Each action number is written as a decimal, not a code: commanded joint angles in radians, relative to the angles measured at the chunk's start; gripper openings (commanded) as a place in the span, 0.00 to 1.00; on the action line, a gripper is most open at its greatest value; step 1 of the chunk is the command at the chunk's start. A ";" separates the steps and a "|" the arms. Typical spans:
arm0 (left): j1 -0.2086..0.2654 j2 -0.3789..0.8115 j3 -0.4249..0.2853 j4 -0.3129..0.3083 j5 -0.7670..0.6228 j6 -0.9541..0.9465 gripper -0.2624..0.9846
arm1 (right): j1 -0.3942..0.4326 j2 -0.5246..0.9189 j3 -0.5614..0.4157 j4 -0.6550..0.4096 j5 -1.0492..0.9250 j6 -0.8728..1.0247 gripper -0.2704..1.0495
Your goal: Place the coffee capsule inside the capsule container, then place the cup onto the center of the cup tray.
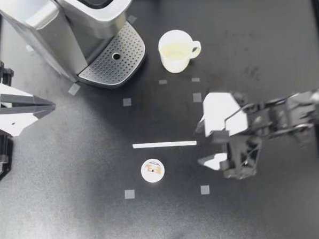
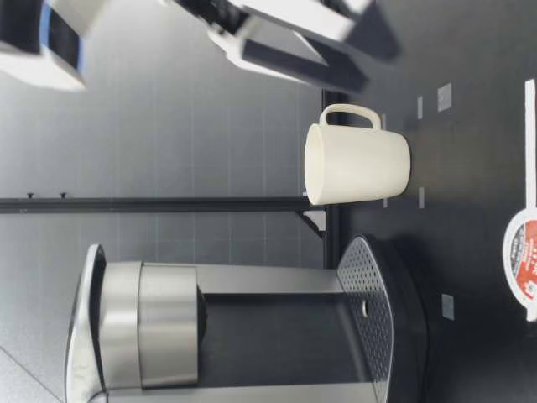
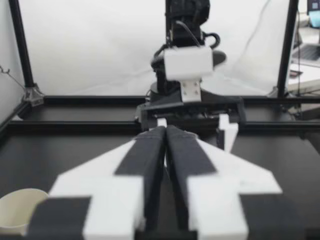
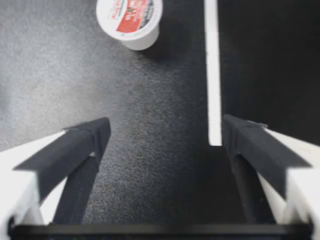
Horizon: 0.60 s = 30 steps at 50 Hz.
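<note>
capsule pickup in hand: from above, the coffee capsule (image 1: 152, 170) sits lower centre-left under a white tape line (image 1: 164, 144), my right gripper (image 1: 200, 144) spread wide and empty to its right, my left gripper (image 1: 52, 107) clenched on nothing at the left edge; the cup (image 1: 175, 50) stands upper centre, off the cup tray (image 1: 113, 60) of the coffee machine (image 1: 74, 27). low view: cup upright on the table beside the tray. left wrist view: fingers pressed together. right wrist view: capsule ahead of the open fingers; next, i judge, advance, straddle, close. lid label red, print unreadable.
</note>
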 commanded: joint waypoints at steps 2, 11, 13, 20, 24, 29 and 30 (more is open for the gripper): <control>0.002 0.005 -0.011 0.000 -0.009 -0.002 0.34 | 0.020 0.038 -0.054 -0.006 0.014 -0.009 0.94; 0.002 0.005 -0.008 0.002 -0.009 -0.002 0.34 | 0.034 0.127 -0.123 -0.006 0.054 -0.041 0.94; 0.002 0.005 -0.006 0.002 -0.009 -0.003 0.34 | 0.034 0.141 -0.135 -0.006 0.057 -0.043 0.94; 0.002 0.005 -0.005 0.002 -0.009 -0.003 0.34 | 0.035 0.184 -0.170 -0.005 0.057 -0.044 0.94; 0.002 0.005 -0.006 0.000 -0.009 -0.003 0.34 | 0.035 0.204 -0.190 -0.006 0.057 -0.046 0.94; 0.002 0.005 -0.005 0.002 -0.009 -0.003 0.34 | 0.035 0.235 -0.222 -0.006 0.054 -0.046 0.94; 0.002 0.005 -0.006 0.002 -0.008 -0.002 0.34 | 0.037 0.239 -0.227 -0.006 0.055 -0.046 0.94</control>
